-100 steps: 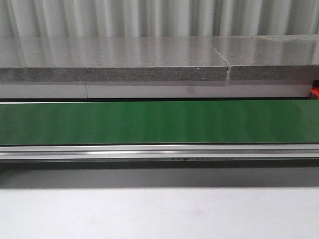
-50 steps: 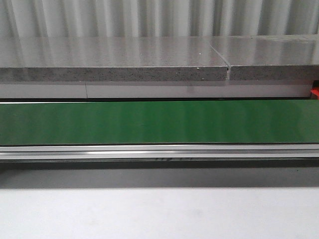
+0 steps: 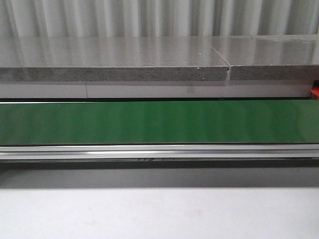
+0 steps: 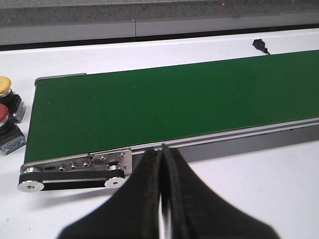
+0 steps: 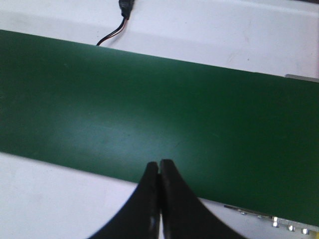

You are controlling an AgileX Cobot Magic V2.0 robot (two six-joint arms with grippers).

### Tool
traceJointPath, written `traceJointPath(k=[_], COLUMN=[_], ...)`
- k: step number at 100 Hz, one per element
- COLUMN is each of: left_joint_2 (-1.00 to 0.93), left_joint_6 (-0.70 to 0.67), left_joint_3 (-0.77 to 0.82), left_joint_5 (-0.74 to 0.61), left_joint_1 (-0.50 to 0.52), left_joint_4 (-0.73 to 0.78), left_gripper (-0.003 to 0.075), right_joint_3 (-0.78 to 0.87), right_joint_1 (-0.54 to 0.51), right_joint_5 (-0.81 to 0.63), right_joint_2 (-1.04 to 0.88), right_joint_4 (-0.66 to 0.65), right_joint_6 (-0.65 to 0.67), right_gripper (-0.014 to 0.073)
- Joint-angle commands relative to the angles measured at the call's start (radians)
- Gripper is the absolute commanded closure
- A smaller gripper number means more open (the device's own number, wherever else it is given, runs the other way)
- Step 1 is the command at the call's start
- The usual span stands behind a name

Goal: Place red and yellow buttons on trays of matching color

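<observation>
**A green belt on a white surface**

A long green belt [image 3: 159, 122] runs flat across the white surface [image 3: 159, 214]. A shiny metal rail [image 3: 159, 151] runs along its near edge. Behind the belt is a gray speckled stone ledge [image 3: 114, 64] with a thin crack [image 3: 228, 69] in it. Behind the ledge is a wavy metal wall [image 3: 159, 17]. A small bit of something red [image 3: 315, 92] peeks in at the far right edge.

Near one end of the belt, a metal plate with screws [image 4: 107, 160] and two small round rollers [image 4: 31, 185] sit on its side. A thin wire [image 5: 117, 27] lies on the surface past the belt. A small black plug [image 4: 260, 45] lies there too.
</observation>
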Motion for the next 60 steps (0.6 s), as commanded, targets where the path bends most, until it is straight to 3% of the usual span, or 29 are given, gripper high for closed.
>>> traceJointPath(k=[1, 60], left_joint_2=[0.008, 0.008], left_joint_6=[-0.01, -0.01], left_joint_3=[-0.026, -0.026], left_joint_5=[-0.067, -0.079], left_joint_1=[-0.009, -0.009], left_joint_4=[-0.011, -0.011], left_gripper=[0.0741, 0.0741], right_joint_3=[0.024, 0.236], right_joint_1=[0.012, 0.016], right_joint_5=[-0.074, -0.087], right_joint_2=[-0.101, -0.602], right_joint_4=[-0.009, -0.008], right_joint_6=[-0.015, -0.015], right_gripper=[0.07, 0.07])
